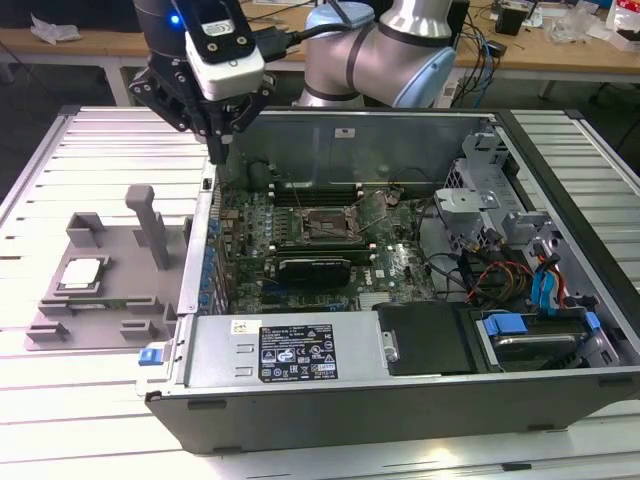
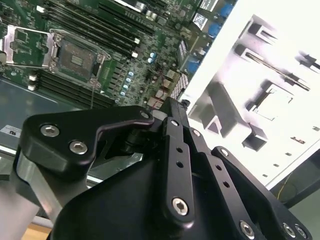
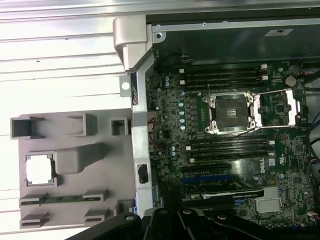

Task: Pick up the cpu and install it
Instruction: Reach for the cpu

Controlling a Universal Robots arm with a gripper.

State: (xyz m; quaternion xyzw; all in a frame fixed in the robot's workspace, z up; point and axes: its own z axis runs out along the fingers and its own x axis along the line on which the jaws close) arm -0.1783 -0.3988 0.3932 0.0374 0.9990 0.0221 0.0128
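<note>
1. Slatted aluminium tabletop (image 1: 100,150) carries all the work, with cluttered wooden benches (image 1: 560,55) behind it.
2. Largest on that top is the grey steel computer case (image 1: 400,395). It lies on its side with the panel off and the opening upward, I judge so that I can reach the board from above. I place everything else from this case.
3. On the floor of the case lies the green motherboard (image 1: 400,262), flat and facing up.
4. Just outside the case, against its wall on the exterior view's left, sits the grey plastic fixture tray (image 1: 110,300) with pockets and upright posts. I take it to be there to keep parts at known spots.
5. My black gripper (image 1: 218,148) hangs above that same case wall, toward the far corner, between the tray and the board. It looks drawn closed, tips together, with nothing in its grasp.
6. Near the middle of the case is the square black-framed socket (image 3: 231,112). Its metal retaining frame (image 3: 281,107) is swung aside, so the seat lies bare, by my reckoning ready to receive.
7. Smallest is the cpu (image 1: 82,272), a flat square chip with a bright silver-grey metal top and a thin darker rim.
   - It lies level in a square pocket of the tray, outside the case, well apart from my gripper and from the socket.
   - In the first wrist view the cpu (image 3: 39,168) glares almost white.
   - It is not yet picked up or installed.
</note>
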